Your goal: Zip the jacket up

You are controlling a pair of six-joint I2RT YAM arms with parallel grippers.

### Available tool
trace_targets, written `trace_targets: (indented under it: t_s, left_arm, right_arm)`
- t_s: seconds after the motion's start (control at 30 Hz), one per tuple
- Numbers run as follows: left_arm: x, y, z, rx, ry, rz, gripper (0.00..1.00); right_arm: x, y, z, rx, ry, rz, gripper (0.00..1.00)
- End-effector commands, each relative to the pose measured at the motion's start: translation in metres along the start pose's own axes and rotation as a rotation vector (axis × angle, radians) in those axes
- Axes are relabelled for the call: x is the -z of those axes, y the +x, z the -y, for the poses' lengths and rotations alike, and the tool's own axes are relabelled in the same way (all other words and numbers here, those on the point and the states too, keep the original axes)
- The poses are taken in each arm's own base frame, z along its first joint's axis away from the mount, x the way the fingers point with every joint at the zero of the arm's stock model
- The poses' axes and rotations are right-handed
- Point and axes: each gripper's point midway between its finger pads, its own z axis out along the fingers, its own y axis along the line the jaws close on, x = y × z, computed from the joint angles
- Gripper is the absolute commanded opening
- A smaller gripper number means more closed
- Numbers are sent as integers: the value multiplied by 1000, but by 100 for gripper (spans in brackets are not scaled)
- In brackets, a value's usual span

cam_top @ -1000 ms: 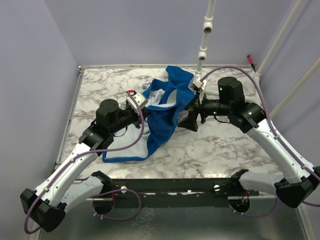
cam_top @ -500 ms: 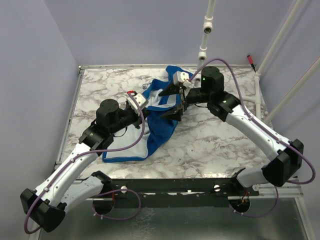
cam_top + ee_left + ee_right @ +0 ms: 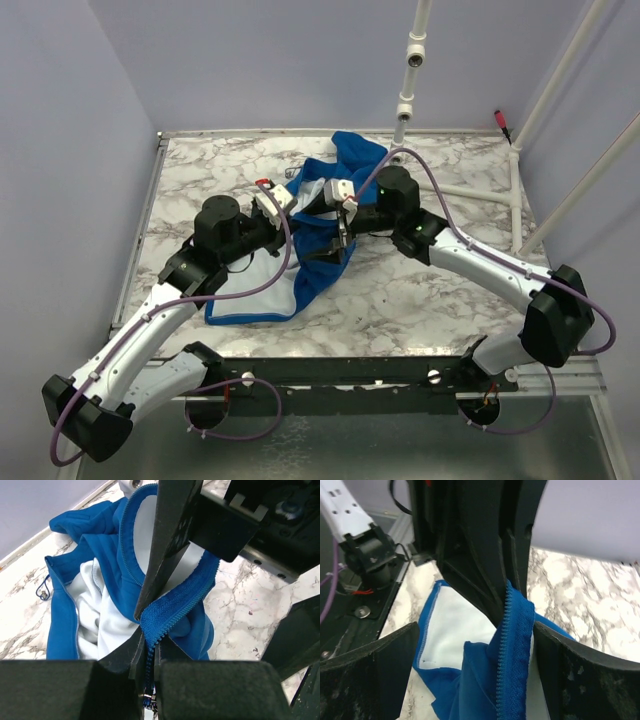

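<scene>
Jacket: your soft royal-blue fabric jacket (image 3: 322, 268) is lying open in the middle of the marbled table (image 3: 430, 290), hood toward twelve o'clock.
Zipper: its toothed blue edge (image 3: 175, 615) is standing lifted, giving you clear access.
Left gripper (image 3: 148, 656): is pinching that edge tight from eight o'clock, anchoring it.
Right gripper (image 3: 475, 665): is gaping wide, empty, straddling the edge from three o'clock.

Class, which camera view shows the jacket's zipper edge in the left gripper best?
Left wrist: the zipper edge runs into the shut left gripper. Right wrist shows its teeth side-on; top shows only the jacket as blue folds.
</scene>
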Motion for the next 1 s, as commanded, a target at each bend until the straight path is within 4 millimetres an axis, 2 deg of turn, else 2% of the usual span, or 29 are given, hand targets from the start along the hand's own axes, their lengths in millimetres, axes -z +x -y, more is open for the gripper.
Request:
trace_targets:
  t_s: [0.0,0.13,0.23,0.33,0.53,0.6,0.73,0.83,0.9,0.97]
  left_arm:
    - [7,-36,-2,-25,-9,91,0]
    - [9,-39,0,-20,-2,97,0]
    - [12,-42,2,-18,8,104,0]
    - [13,-44,5,-18,21,107,0]
    - [15,-42,11,-13,50,93,0]
    - [15,-42,14,-8,70,87,0]
    - [15,-41,25,3,133,77,4]
    - [16,-38,35,10,194,59,12]
    - [17,-35,39,3,220,46,19]
    - [17,-34,40,-8,226,39,36]
  right_arm:
    - [-1,23,29,9,207,-42,93]
    - [9,26,45,41,327,-63,78]
    - [14,35,47,53,359,-81,67]
    - [19,30,45,76,381,-63,56]
    - [25,19,35,96,344,-75,14]
    - [29,17,34,79,335,-89,3]
    - [35,11,31,6,326,-90,1]
    - [37,11,30,-44,322,-125,1]
    - [40,15,30,-95,335,-167,1]
    - [43,18,27,-134,334,-208,1]
